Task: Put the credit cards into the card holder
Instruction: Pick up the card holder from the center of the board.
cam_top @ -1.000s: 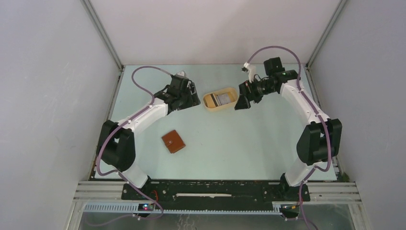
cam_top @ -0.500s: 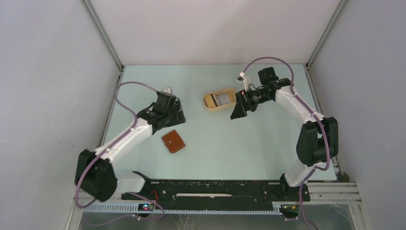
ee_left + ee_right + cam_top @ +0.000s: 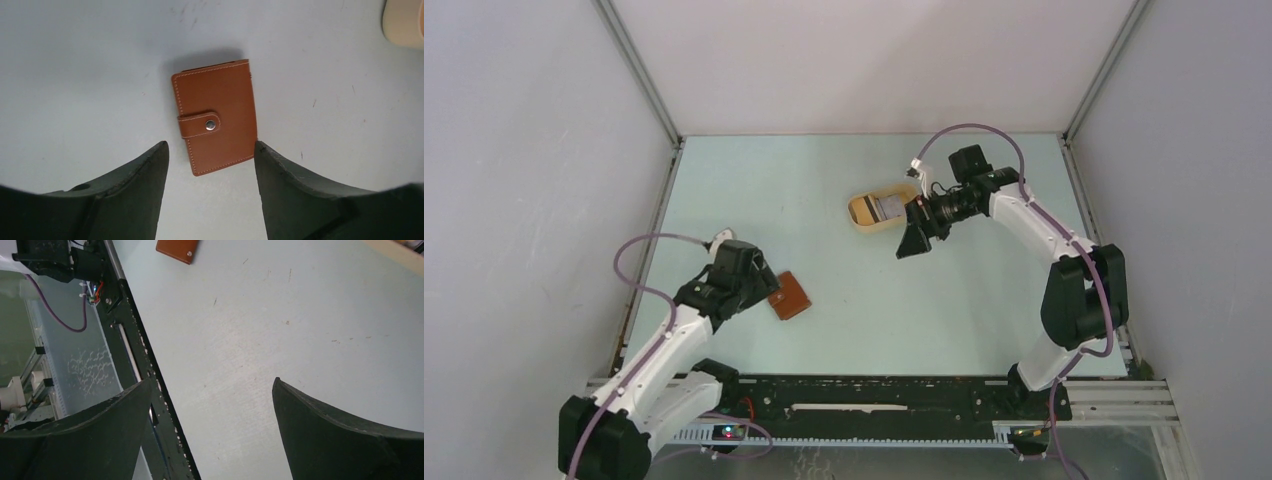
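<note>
Over on the left we've got the left pincer (image 3: 210,146) still moving in over the card holder (image 3: 216,116), fingers spread a good way apart with nothing in them. In the wrist view the holder's near end sits between the two fingertips. Its long axis runs almost straight away from the pincer, tipped just a little, so the fingers straddle the short width. They're floating above the leather, not touching it.

The holder lies flat on the table (image 3: 944,320), near-left of the middle, closed up with its strap (image 3: 195,126) snapped shut. The left arm is clearly the nearer one, so we'd guess it deals with the holder first. The holder has to be opened before any card goes in.

Moving right, the credit cards (image 3: 887,208) sit inside the tan tray (image 3: 856,212) toward the far middle, well apart from the holder. The right pincer (image 3: 912,240) hangs just beside the tray's near-right side, spread wide and empty, and it's the one nearer the cards.

Labels: there's no brand or writing we can read on the holder, and the cards are too small to make out.
</note>
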